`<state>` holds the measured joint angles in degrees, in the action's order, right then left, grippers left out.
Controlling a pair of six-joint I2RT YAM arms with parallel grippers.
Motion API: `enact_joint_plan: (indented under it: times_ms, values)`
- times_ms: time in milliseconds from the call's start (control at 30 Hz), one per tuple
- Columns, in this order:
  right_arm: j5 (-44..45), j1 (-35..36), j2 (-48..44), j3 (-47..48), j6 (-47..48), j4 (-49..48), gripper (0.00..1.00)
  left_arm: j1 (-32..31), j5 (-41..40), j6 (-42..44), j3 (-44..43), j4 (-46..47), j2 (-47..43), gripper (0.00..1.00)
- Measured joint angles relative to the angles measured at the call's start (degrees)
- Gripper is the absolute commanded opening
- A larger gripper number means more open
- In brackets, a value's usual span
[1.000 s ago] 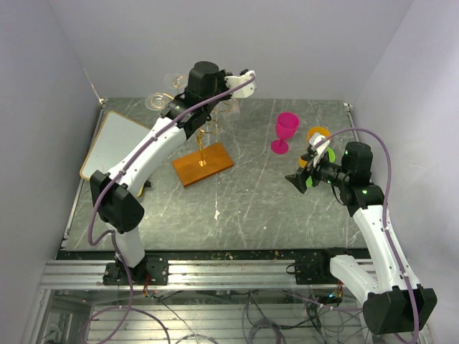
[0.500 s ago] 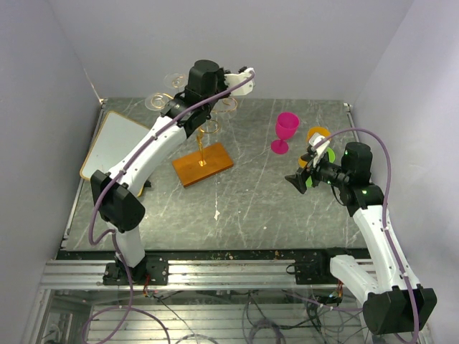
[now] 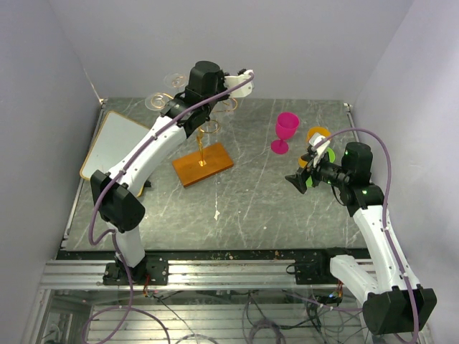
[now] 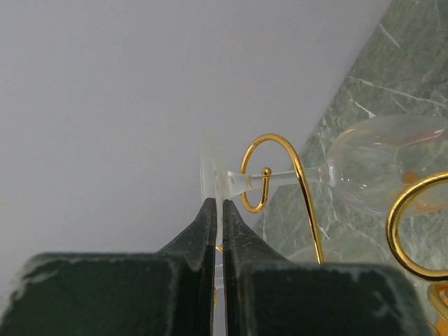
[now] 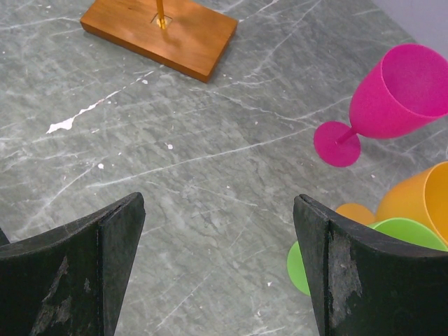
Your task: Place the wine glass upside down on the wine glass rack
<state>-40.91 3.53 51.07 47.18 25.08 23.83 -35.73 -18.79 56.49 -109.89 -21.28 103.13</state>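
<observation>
My left gripper [image 3: 246,76] [image 4: 217,204] is shut on the thin foot of a clear wine glass [image 4: 381,168], held high by the back wall. The glass lies sideways in the left wrist view, and its stem passes through a gold curled hook of the wine glass rack [image 4: 273,136]. The rack's orange-brown wooden base [image 3: 203,164] [image 5: 161,31] sits on the table below. My right gripper [image 3: 297,179] [image 5: 218,203] is open and empty above the table, right of the base.
A pink goblet [image 3: 285,131] [image 5: 392,94] stands at the back right, with an orange cup [image 3: 318,134] [image 5: 420,199] and a green cup [image 5: 399,234] beside my right gripper. A white board [image 3: 118,143] lies at left. Other clear glasses [image 3: 154,100] hang on the rack.
My left gripper has shifted slightly to the left with the glass in it. The right arm has not moved.
</observation>
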Motion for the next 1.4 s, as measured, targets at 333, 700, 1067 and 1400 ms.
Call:
enact_joint_plan:
  times_ms: [333,700,1067,1400]
  values:
    - [0.0,-0.11,-0.2,0.0,0.0,0.0,0.87,0.0,0.42,-0.02,0.0,-1.4,0.0,0.13]
    - [0.0,-0.24,-0.5,0.0,0.02,0.0,0.87,0.0,1.05,-0.02,0.0,-1.84,0.0,0.22]
    - [0.0,-0.39,-0.57,0.0,0.02,-0.02,0.87,-0.02,1.46,-0.22,0.79,-2.32,0.0,0.22]
    - [0.17,-0.48,-0.57,0.0,0.0,-0.02,0.87,-0.02,2.19,-0.42,1.51,-2.36,-0.26,0.31]
